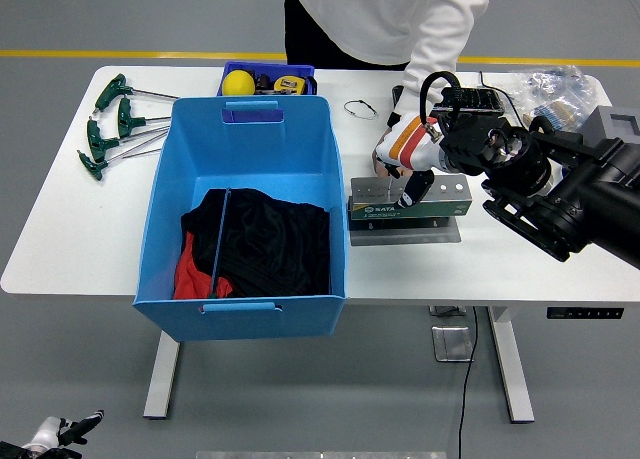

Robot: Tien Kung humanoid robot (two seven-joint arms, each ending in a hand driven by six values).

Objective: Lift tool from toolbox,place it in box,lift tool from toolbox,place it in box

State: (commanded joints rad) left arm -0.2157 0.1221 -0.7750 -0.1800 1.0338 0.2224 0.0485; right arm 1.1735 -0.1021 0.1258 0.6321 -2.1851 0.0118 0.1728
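Reaching in from the right of the frame, the right hand hangs over the left end of the toolbox, a low green and silver holder sitting on a grey plate just right of centre on the white counter. Its fingers curl downward onto the holder's top, where a thin upright tool seems to stand in one of the holes; whether the fingertips have actually closed on that shaft is too small to tell. The left hand is not in view over the counter.

Judging by its look, the tool is a slim steel bit or driver: light, rigid and smooth, so it will slide through a loose pinch and could tip if taken by its very tip. A firm fingertip pinch low on the exposed shaft, followed by a straight vertical pull, should free it without dragging the holder, which is light enough to shift or lift along with the tool if it binds in its socket.

Just left of the holder stands the big blue box, with dark cloth and a bit of red fabric lying in its bottom. That soft lining should cushion a dropped tool, though the tall wall needs clearing first. At the top of the frame a person's sleeve reaches down close behind the robot's wrist.
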